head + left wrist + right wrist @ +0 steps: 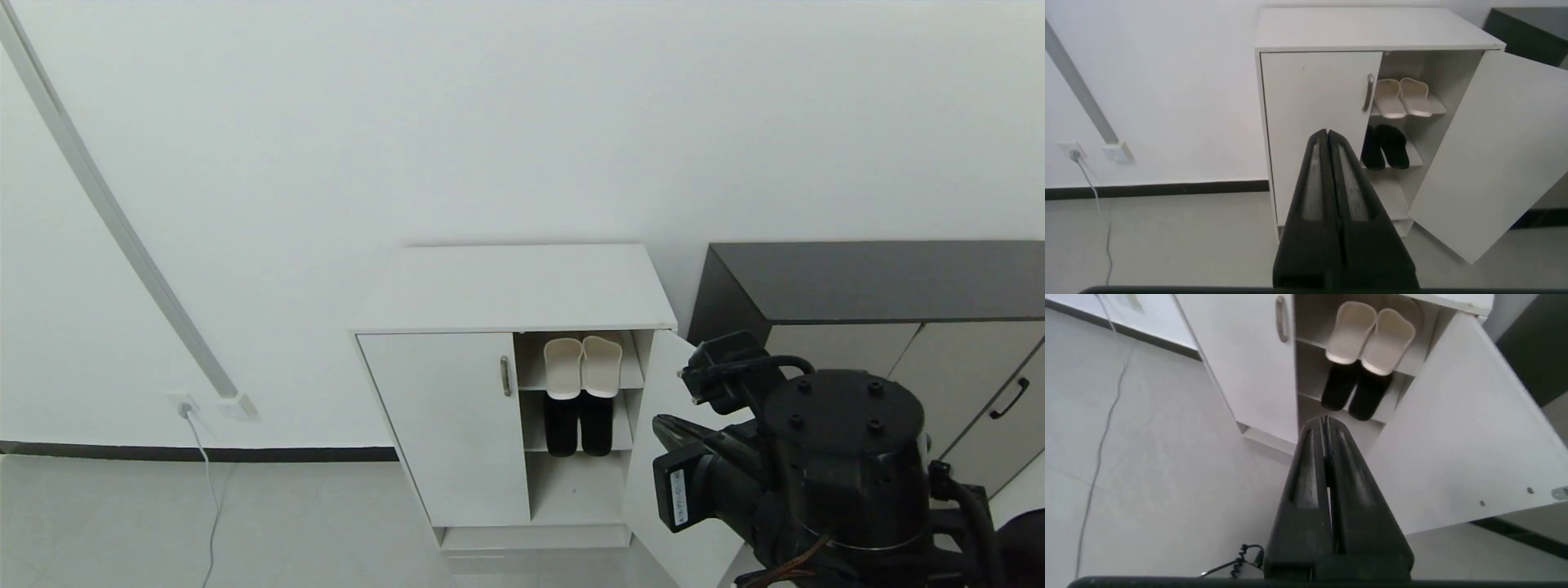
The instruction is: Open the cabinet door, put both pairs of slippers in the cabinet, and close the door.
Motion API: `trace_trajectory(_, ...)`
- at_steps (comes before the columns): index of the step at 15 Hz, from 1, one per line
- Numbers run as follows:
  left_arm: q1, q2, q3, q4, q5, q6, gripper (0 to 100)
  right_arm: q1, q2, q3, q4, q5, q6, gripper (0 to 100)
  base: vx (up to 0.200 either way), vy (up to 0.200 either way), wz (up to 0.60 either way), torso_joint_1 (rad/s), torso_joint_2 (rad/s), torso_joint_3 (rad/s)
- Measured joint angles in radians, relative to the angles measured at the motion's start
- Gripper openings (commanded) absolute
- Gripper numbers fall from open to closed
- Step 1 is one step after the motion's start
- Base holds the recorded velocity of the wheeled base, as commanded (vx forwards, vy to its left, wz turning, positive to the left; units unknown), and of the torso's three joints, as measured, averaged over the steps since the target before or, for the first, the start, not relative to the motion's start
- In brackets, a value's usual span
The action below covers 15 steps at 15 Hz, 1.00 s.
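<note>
White flat-panel cabinet [514, 290] sits a bit right of centre in the head view, smooth matte boards with square edges. Its left door is shut and has a slim curved metal handle [505, 376]. The right door [663, 380] is swung wide open toward the lower right of the frame.

Both pairs are already inside the open half. The cream slippers [582, 367] are on the top shelf, side by side, with rounded soles and a soft, rubbery look. The black slippers [579, 425] are on the shelf right below, also side by side, matte and darker than anything around them. The bottom compartment is just bare white board.

The left gripper [1328, 135] has its long black tapered fingers pressed flat together with nothing between them, pointing at the cabinet front. The right gripper [1327, 423] is the same deal: fingers closed to a thin slit, empty, aimed at the open side next to the door.

At the right edge there's a dark-topped sideboard [865, 282] with grey doors. In the lower left, a wall socket [184, 404] has a thin white cable [208, 482] trailing onto pale glossy floor tiles, and a grey trunking strip [106, 204] runs diagonally up the wall.
</note>
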Motion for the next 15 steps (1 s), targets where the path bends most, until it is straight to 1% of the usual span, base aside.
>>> trace_trajectory(5, 0.000, 0.000, 0.000, 0.000, -0.001, 0.000, 0, -0.005, 0.014, 0.005, 0.000, 0.002, -0.009, 0, 0.000, 0.000, 0.00, 0.000, 0.00, 0.000)
trace_trajectory(10, 0.000, 0.000, 0.000, 0.000, 0.000, 0.000, 0, -0.035, 0.047, 0.014, -0.001, -0.003, -0.024, 0, 0.000, 0.000, -0.60, 0.000, 0.00, 0.002)
trace_trajectory(12, 0.000, 0.000, 0.000, 0.000, 0.000, 0.000, 0, -0.062, 0.060, 0.012, -0.006, -0.003, -0.025, 0, 0.000, 0.000, 0.00, 0.000, 0.00, 0.000)
trace_trajectory(13, 0.000, 0.000, 0.000, 0.000, 0.000, 0.000, 0, -0.079, 0.071, 0.009, -0.024, -0.002, -0.032, 0, 0.000, 0.000, 0.00, 0.000, 0.00, 0.000)
trace_trajectory(15, 0.000, 0.000, 0.000, 0.000, 0.000, 0.000, 0, -0.136, 0.112, 0.000, -0.146, 0.003, -0.080, 0, 0.000, 0.000, 0.00, 0.000, 0.00, 0.000)
